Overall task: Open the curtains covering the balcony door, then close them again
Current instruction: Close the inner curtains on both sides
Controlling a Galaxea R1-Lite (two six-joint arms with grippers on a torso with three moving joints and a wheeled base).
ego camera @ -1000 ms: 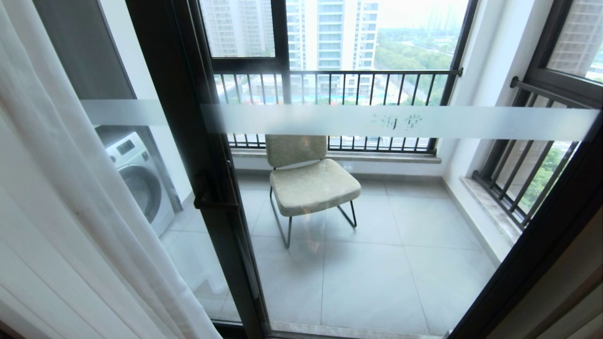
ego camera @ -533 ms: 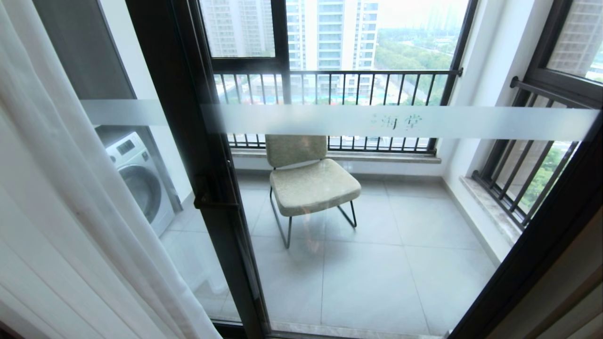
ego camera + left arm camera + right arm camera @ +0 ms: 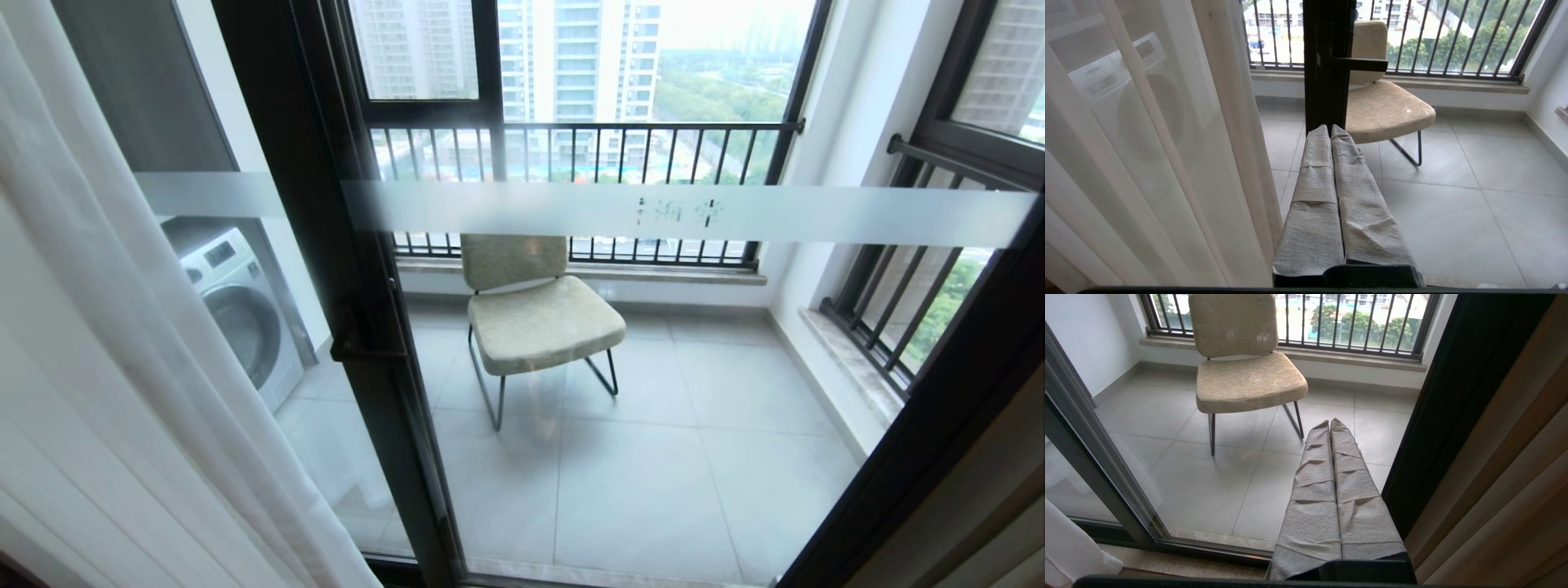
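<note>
Before the balcony door (image 3: pixel 653 367) both my arms sit parked and level, neither showing in the head view; my left jaws (image 3: pixel 1330 130) are clenched on nothing, wrapped fingers (image 3: pixel 1314 196) pressed side by side, pointing at the door's black frame below its lever handle (image 3: pixel 1357 64), the white sheer curtain (image 3: pixel 1147 163) hanging just beside them; my right jaws (image 3: pixel 1329 424) are likewise clenched and empty, aimed through the glass toward the balcony floor, the beige drape (image 3: pixel 1506 490) close at their side. The curtains stand drawn apart, sheer at the door's left edge, drape at its right edge, glass between them uncovered; a chair (image 3: pixel 531 310) and a washing machine (image 3: pixel 237 302) stand beyond. Against a second ago the whole head view has shifted very slightly; nothing itself has moved.
</note>
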